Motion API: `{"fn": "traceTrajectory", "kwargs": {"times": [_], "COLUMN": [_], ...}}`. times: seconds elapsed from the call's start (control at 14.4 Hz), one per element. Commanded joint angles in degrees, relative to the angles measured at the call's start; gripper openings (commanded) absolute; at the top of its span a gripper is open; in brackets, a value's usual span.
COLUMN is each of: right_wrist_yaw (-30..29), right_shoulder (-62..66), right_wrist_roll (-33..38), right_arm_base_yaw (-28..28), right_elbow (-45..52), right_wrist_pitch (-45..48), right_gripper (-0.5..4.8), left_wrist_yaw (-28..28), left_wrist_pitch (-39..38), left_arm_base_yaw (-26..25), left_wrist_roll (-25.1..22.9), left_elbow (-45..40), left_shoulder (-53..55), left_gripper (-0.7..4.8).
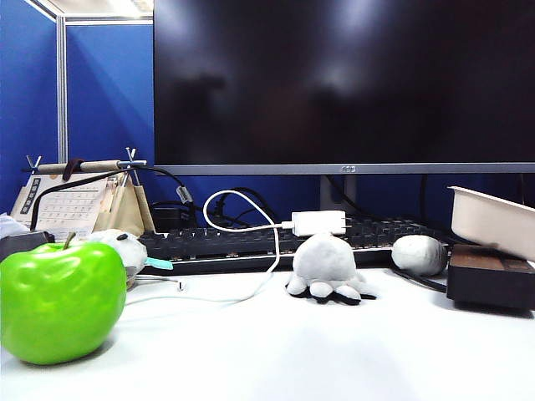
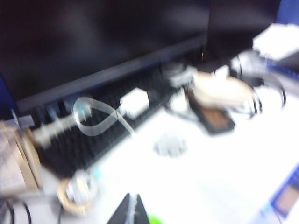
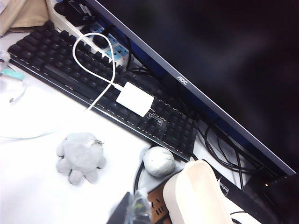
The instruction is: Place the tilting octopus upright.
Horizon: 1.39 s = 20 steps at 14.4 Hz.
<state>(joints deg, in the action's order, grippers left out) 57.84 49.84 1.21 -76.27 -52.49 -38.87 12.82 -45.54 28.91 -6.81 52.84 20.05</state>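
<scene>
left gripper (image 2: 130,210) fingers closed, right gripper (image 3: 132,210) apparently closed

The one piece of lettering that reads clearly is "AOC", in white capitals on the lower bezel of the monitor (image 3: 196,88), seen from the right wrist camera just above the far edge of the keyboard (image 3: 107,88). From the front, the same bezel (image 1: 348,168) carries only a tiny mark at its middle, too small to make out. Left of the monitor, a desk calendar (image 1: 71,205) stands with rows of printed figures on its face, but none of them can be read. The keyboard's key legends are likewise too small to tell. The left wrist camera's picture is blurred throughout, and nothing in it is legible.
</scene>
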Motion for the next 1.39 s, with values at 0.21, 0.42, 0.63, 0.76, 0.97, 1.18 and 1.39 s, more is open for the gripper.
{"fn": "traceTrajectory", "kwargs": {"times": [0.21, 0.42, 0.63, 0.76, 0.97, 1.18, 1.39], "right_wrist_yaw": [0.09, 0.09, 0.11, 0.09, 0.09, -0.09, -0.11], "right_shoulder": [0.13, 0.13, 0.13, 0.17, 0.17, 0.17, 0.17], "right_wrist_roll": [0.24, 0.24, 0.24, 0.24, 0.24, 0.24, 0.24], "right_arm_base_yaw": [0.02, 0.02, 0.02, 0.0, 0.0, 0.0, 0.0], "right_elbow": [-0.26, -0.26, -0.26, -0.26, -0.26, -0.26, -0.26], "right_wrist_pitch": [0.74, 0.74, 0.79, 0.76, 0.81, 0.81, 0.81], "right_gripper": [-0.01, -0.01, -0.01, -0.01, -0.01, -0.01, -0.01], "left_wrist_yaw": [0.04, -0.15, 10.36, 10.38, 9.49, 8.46, 10.21], "left_wrist_pitch": [-1.14, -1.05, -0.17, -0.15, 0.22, 13.44, 24.59], "left_arm_base_yaw": [0.0, -0.52, -17.51, -30.71, -42.27, -42.12, -41.64], "left_wrist_roll": [0.15, 0.04, -0.17, -0.2, -0.22, -0.07, 0.17], "left_elbow": [0.09, 0.09, 0.09, 0.09, -0.28, -9.05, -19.47], "left_shoulder": [0.02, -0.02, -1.66, -2.16, -2.05, -2.08, -2.08], "left_gripper": [-0.05, -0.05, -0.05, -0.05, -0.05, -0.05, -0.05]}}
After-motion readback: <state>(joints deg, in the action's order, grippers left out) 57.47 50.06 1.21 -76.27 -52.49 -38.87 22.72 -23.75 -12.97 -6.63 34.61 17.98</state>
